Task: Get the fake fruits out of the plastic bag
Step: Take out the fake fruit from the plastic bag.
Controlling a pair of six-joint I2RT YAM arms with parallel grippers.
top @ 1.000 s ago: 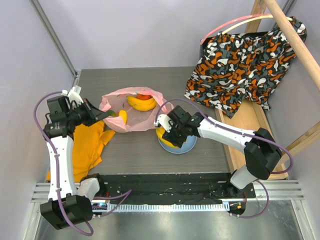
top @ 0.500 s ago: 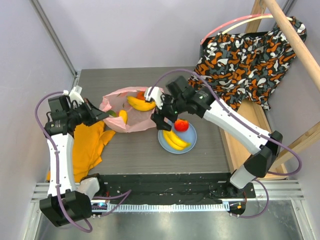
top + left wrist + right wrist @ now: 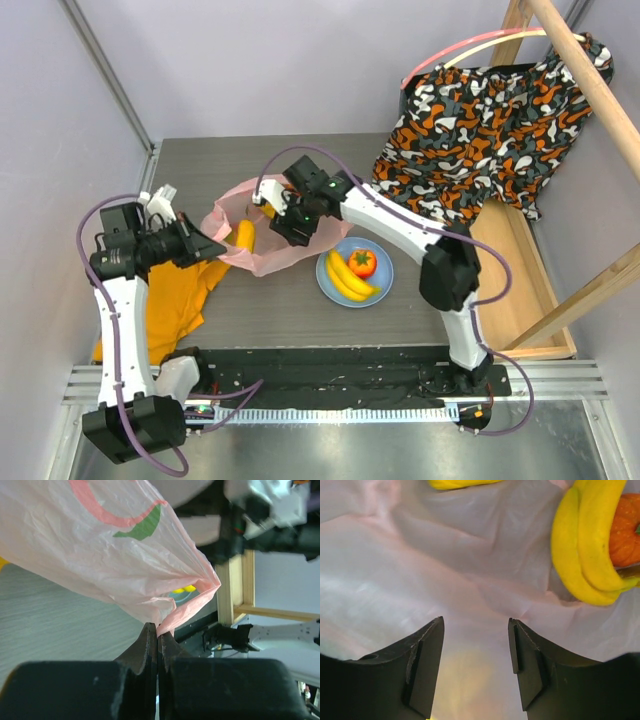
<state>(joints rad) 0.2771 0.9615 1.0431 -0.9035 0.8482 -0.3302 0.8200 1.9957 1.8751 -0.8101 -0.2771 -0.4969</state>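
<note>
The pink plastic bag (image 3: 262, 250) lies at mid-table, its mouth facing up. My left gripper (image 3: 207, 243) is shut on the bag's left edge; in the left wrist view the fingertips (image 3: 150, 636) pinch a fold of the bag (image 3: 100, 555). My right gripper (image 3: 284, 222) is open inside the bag's mouth, jaws apart over the bag's film (image 3: 445, 555). Just ahead of it lie a yellow banana bunch (image 3: 585, 555) and an orange ridged fruit (image 3: 626, 527). A yellow fruit (image 3: 245, 234) shows in the bag. Another banana bunch (image 3: 349, 278) and a red fruit (image 3: 362, 262) lie on the blue plate (image 3: 380, 287).
An orange cloth (image 3: 175, 295) lies at the left, under my left arm. A patterned fabric (image 3: 490, 120) hangs from a wooden pole (image 3: 590, 70) at the back right. A wooden frame (image 3: 500, 250) lines the table's right side.
My right gripper left the banana bunch on the plate, rose, and moved up and left into the bag's mouth. My left gripper kept its hold and shifted slightly.
</note>
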